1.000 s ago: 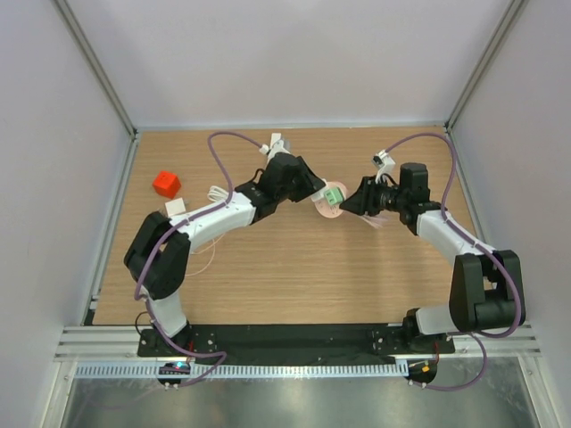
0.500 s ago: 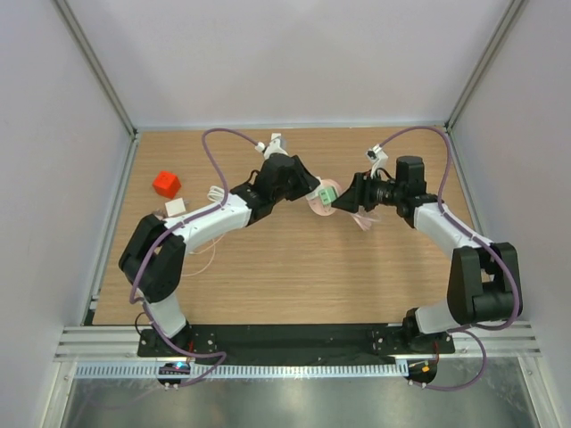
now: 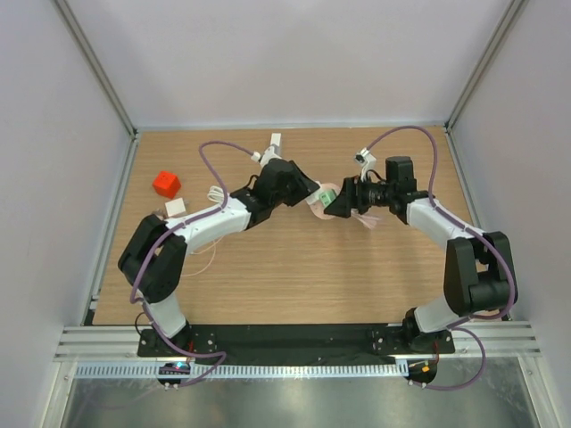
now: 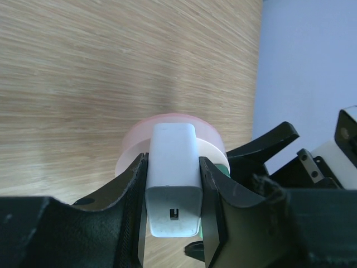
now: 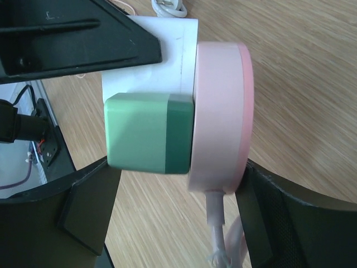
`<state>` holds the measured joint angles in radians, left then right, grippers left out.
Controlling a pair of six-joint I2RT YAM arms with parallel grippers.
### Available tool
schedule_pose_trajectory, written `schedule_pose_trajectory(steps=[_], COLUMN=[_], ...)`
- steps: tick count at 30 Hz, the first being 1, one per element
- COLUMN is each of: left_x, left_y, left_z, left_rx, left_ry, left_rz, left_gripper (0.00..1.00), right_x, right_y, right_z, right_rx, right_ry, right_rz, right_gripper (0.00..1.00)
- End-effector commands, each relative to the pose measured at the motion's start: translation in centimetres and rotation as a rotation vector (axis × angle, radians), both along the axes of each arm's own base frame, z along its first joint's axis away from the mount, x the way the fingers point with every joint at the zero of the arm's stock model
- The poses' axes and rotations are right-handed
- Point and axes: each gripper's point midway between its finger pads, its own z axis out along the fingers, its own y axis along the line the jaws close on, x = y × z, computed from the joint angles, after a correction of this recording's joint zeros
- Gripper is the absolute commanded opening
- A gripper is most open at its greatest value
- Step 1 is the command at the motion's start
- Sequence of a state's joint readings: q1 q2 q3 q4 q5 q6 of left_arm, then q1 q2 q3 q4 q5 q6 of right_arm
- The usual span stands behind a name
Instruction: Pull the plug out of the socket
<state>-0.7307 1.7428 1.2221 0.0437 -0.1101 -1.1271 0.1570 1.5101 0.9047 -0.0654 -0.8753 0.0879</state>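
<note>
1. Wood-grain table (image 3: 285, 276) between pale walls. From above I count two arms, one pink round socket (image 3: 318, 209), one red cube (image 3: 166, 184) at 10 o'clock and one small white block (image 3: 175, 207) at 9 o'clock.
2. The socket sits just off table centre toward 1 o'clock, between the two grippers, and there are two plugs in it.
3. Left gripper (image 4: 173, 162): my left wrist camera shows its fingers pressed against both flanks of the white plug (image 4: 173, 192), which is seated in the socket face.
4. Right gripper (image 5: 177, 167): its jaws are spread wide to either side of the green plug (image 5: 148, 139) and the socket, clamping nothing.
5. Only the right wrist camera shows both plugs side by side, with the white one at 12 o'clock from the green. It alone shows the pink cord (image 5: 215, 223) clearly, leaving the socket at 6 o'clock.
6. From above I can see the green plug, but I cannot clearly make out the white one beneath the left gripper.
</note>
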Motion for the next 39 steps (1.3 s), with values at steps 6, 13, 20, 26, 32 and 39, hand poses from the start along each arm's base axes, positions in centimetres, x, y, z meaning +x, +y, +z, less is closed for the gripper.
schedule_pose_trajectory(steps=[6,13,20,26,32,39], left_x=[-0.2,0.1,0.3,0.1,0.0,-0.3], left_y=[-2.1,-1.2,-1.1,-1.2,0.1,1.5], left_z=[12.3,12.7,12.9,13.6,14.1,14.1], left_rx=[-0.415,-0.46,-0.392,-0.369,-0.351,-0.35], left_ry=[-0.144,-0.142,-0.175,-0.193,-0.215,-0.219], left_rz=[0.001,0.062,0.05,0.027,0.032,0.046], left_gripper=[0.0,0.0,0.0,0.0,0.0,0.0], right_x=[0.8,1.4,1.2,0.9,0.6,0.1], right_y=[1.0,1.1,0.8,0.9,0.8,0.8], right_z=[0.5,0.4,0.1,0.1,0.9,1.6], right_rx=[-0.033,-0.03,-0.064,-0.08,-0.067,-0.022], right_ry=[-0.071,-0.051,-0.023,-0.031,-0.049,-0.061], right_rz=[0.048,0.017,0.04,0.091,0.111,0.145], right_gripper=[0.82,0.56,0.42,0.5,0.7,0.75])
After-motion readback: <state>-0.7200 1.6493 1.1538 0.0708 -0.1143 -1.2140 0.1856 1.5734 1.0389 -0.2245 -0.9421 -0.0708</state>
